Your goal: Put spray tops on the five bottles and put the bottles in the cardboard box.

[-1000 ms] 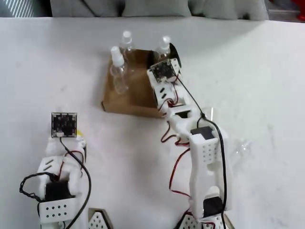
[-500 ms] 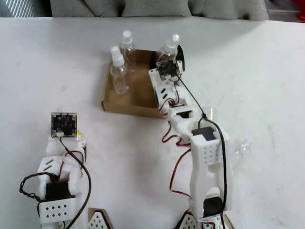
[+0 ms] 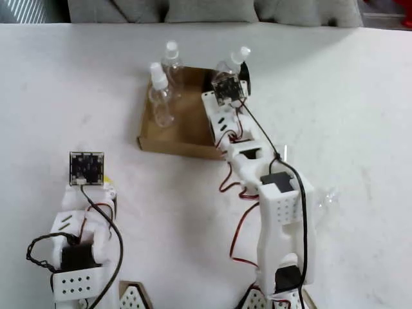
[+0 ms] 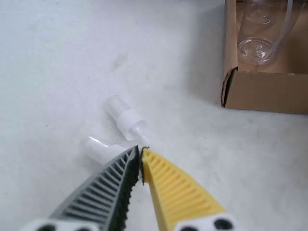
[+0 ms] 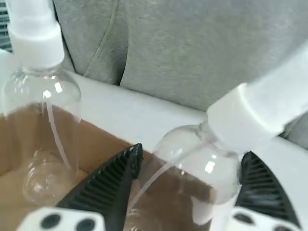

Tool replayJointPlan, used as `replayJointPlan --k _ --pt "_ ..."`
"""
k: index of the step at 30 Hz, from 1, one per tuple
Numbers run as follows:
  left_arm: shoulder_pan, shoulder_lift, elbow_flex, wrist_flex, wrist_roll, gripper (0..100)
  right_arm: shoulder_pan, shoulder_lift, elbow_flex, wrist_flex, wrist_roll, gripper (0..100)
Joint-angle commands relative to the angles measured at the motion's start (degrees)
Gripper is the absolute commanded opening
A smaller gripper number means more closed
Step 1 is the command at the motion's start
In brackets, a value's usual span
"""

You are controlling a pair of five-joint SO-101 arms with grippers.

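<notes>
High view: three of the five bottles are wearing spray tops. The near bottle (image 3: 161, 100) and far bottle (image 3: 170, 61) are standing along the 9-to-11 o'clock side of the cardboard box (image 3: 151, 138). The held bottle (image 3: 230, 62) is leaning toward 1 o'clock at the box's 1 o'clock corner, inside the right tool (image 3: 235, 72). What looks like an uncapped bottle (image 3: 325, 201) is lying on the tabletop (image 3: 360, 96), toward 4 o'clock from the box. I judge that more capping and boxing is waiting.

Left wrist view: the left tool (image 4: 141, 153) is pressing its jaws together. Its tip is hovering by one spray top (image 4: 126, 119) and a second spray top (image 4: 100, 147), both loose on the tabletop near the box.

Right wrist view: the right tool's jaws are bracketing the held bottle, seemingly clamped on it. Its body is looking clear and rounded, with a white top and a thin tube inside.
</notes>
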Motion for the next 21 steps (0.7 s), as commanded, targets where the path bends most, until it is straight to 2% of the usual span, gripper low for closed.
replayJointPlan --k 1,4,16,21 --pt "0.66 -0.40 -0.35 0.09 -0.44 3 -0.48 -3.82 -0.53 2.15 3.87 27.9" --pt "0.66 -0.40 -0.35 0.09 -0.44 3 -0.66 -3.65 -0.53 1.98 9.32 27.9" --pt "0.66 -0.48 -0.35 0.00 -0.44 3 -0.66 -4.18 -0.35 2.33 10.11 27.9" --pt "0.66 -0.48 -0.35 0.00 -0.44 3 -1.45 -4.18 0.44 1.98 16.26 27.9"
